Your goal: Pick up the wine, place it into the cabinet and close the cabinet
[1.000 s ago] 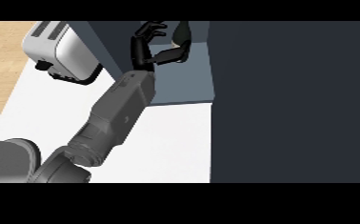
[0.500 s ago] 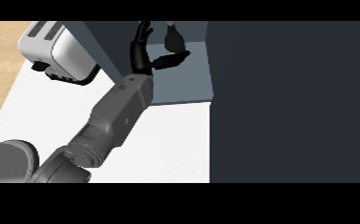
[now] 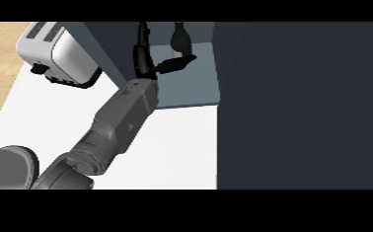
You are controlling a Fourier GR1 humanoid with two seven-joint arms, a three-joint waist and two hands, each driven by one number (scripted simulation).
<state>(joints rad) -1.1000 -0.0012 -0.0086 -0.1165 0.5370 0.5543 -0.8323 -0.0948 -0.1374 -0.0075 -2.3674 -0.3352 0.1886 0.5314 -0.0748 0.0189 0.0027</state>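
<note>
Wine [image 3: 178,37] stands inside the open cabinet [image 3: 197,90], a dark bottle upright on the grey shelf floor near the back. Only one robot hand shows: the left robot hand [image 3: 149,63], reaching into the cabinet from the lower left. Its fingers extend straight up along the cabinet's left side, and its thumb [image 3: 175,64] angles out toward the bottle's base. The robot hand is spread apart, not clamped on anything. Whether the thumb touches the bottle cannot be told. The right robot hand is not in view.

Judged state: placement appears complete; withdrawal and door closing remain.

Risks from this position:
- Thumb lies just beside the bottle's base. Pulling the arm out on a sideways path could tip the wine.
- Forearm [image 3: 124,117] crosses the shelf's front edge. Swinging the door [image 3: 291,102] before the arm clears would trap it.

Visibility limits:
- The large dark panel at the right, taken to be the door, hides everything behind it.
- Bottle and fingers are both dark, so their outlines merge.
- A toaster [image 3: 55,53] sits on the white tabletop [image 3: 175,147] at left, partly cut off.
</note>
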